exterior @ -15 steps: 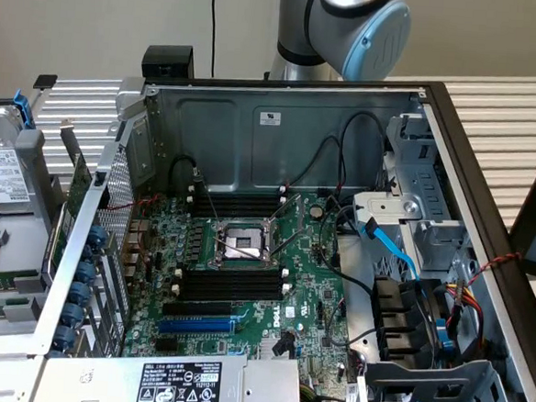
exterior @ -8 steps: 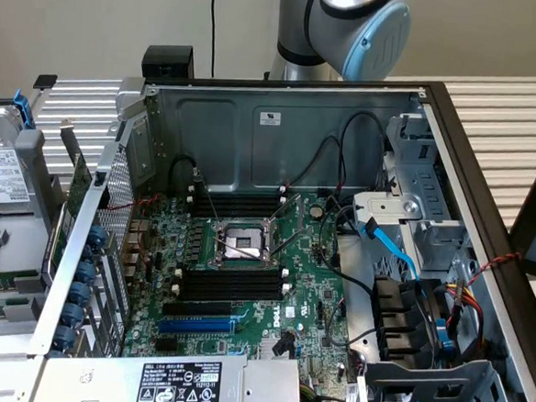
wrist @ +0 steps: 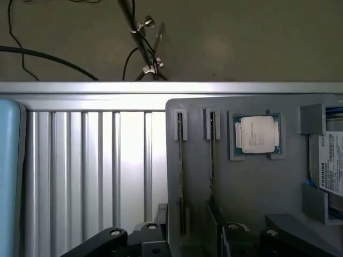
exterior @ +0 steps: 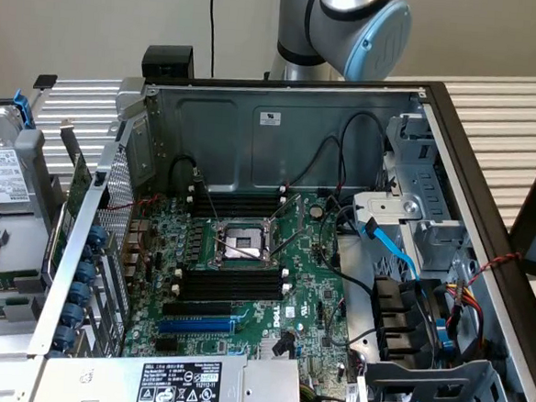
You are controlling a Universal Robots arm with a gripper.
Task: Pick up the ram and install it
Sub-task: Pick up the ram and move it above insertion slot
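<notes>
**Tool over the parts tray, ram sitting in its groove**

Wrist view: the tool (wrist: 187,242) is hanging over the near end of a gray parts tray (wrist: 252,198). Its dark linkage arms are splaying wide and are holding nothing. The ram (wrist: 181,176) is showing edge-on as a thin dark strip, standing in a narrow groove of the tray. It is apart from the tool, with one end reaching close to the tool's links. A second stick (wrist: 213,160) is standing in the next groove, between the ram and a CPU chip (wrist: 257,134) that is lying flat in its own pocket. Beyond the chip, a labelled hard drive (wrist: 329,160) is sitting at the tray's edge. The tray is resting on a slatted metal desk (wrist: 80,171).

Exterior view: the arm (exterior: 354,23) is rising behind an open computer case (exterior: 283,119). Inside it, the green motherboard (exterior: 308,287) is lying flat. Long black slots (exterior: 230,286) with white end clips are running on both sides of the CPU socket (exterior: 242,243), and a blue slot (exterior: 197,326) is lying just beside the nearer black ones.
</notes>
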